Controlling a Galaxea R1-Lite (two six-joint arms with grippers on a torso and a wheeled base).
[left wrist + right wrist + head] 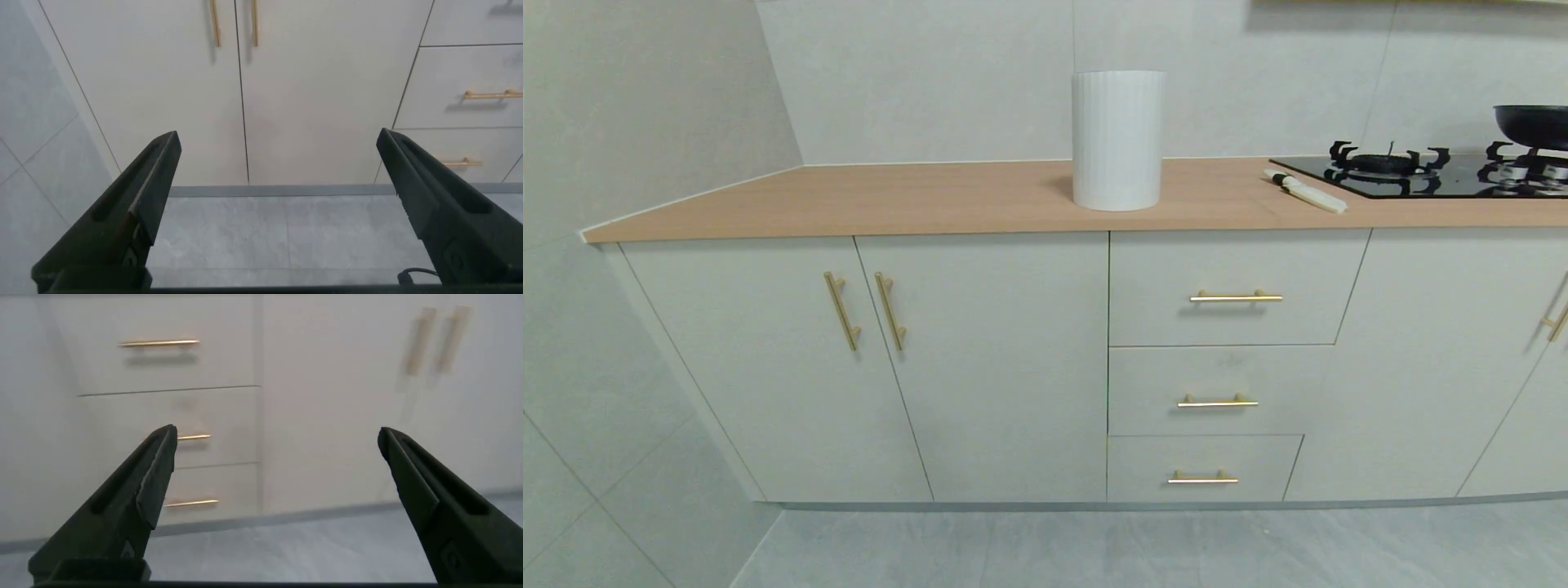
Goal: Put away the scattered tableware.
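White utensil (1304, 190) lies flat on the bench (890, 200), near the hob (1421, 178) edge, apart from the ribbed white holder (1116, 139). My left end effector (278, 139) and right end effector (276, 433): both spread wide, low, facing the cabinet fronts (327, 82). Judgement: raise the right arm, pinch the utensil mid-length, and stand it in the holder.
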